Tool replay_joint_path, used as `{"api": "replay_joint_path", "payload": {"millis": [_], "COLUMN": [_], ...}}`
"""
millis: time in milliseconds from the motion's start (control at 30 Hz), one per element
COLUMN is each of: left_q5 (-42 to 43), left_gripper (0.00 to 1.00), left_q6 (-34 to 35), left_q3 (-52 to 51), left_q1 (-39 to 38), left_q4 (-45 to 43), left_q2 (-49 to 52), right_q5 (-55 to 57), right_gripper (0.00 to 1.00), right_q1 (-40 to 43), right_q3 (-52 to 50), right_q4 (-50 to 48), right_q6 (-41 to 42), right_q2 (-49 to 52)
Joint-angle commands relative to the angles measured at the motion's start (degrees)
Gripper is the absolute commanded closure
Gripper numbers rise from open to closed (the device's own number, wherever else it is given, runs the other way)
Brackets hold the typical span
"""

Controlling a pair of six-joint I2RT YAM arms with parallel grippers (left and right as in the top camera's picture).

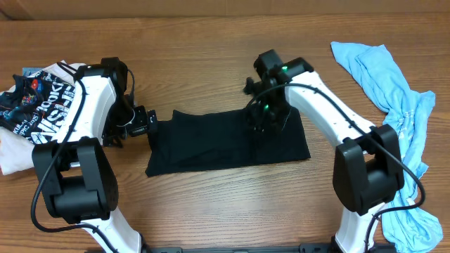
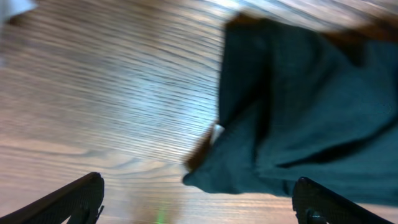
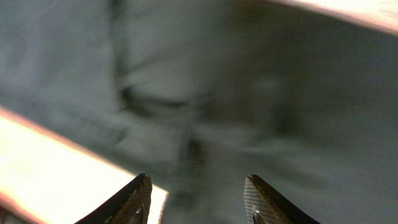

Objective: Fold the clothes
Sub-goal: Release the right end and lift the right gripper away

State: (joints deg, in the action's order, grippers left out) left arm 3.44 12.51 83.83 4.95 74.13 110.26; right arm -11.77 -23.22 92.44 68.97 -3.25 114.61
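I cannot read the lettering on the printed shirt [image 1: 36,105]. My left tool [image 2: 198,198] gapes at the edge of the black garment [image 1: 211,144]; my right tool [image 3: 196,198] gapes above it.

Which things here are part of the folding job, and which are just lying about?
In work: black garment, partly folded mid-table.
Lying about (likely queued): light blue garment, crumpled at right; graphic-print shirt, bunched at left.

Wooden table [image 1: 211,42], warm brown grain running sideways; soft light glare on surface in left wrist view.
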Motion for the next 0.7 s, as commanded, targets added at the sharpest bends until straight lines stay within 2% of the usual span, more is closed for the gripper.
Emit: {"api": "replay_joint_path", "payload": {"millis": [0, 133, 333, 600, 667], "left_q5": [8.28, 9.97, 11.58, 15.98, 16.09], "left_gripper": [0.00, 0.00, 0.00, 0.00, 0.05], "left_q6": [-6.47, -10.60, -14.08, -14.25, -14.23], "left_q3": [0.70, 0.26, -4.74, -15.72, -16.52], "left_q1": [0.24, 0.24, 0.22, -1.68, -2.43], "left_q4": [-0.33, -2.38, -8.35, -20.76, -21.73], "left_q2": [-1.20, -1.20, -1.18, -1.18, -1.18], "right_q5": [12.26, 11.67, 11.67, 11.69, 11.67], "right_gripper": [0.45, 0.39, 0.38, 0.38, 0.38], "right_q1": [2.99, 6.56, 10.27, 10.71, 10.71], "right_q3": [4.07, 4.39, 4.31, 4.31, 4.31], "right_q4": [-0.15, 0.07, 2.32, 1.81, 1.86], "right_q6": [9.27, 9.51, 9.51, 9.46, 9.46], "right_q2": [-6.40, -9.90, -10.14, -10.14, -10.14]}}
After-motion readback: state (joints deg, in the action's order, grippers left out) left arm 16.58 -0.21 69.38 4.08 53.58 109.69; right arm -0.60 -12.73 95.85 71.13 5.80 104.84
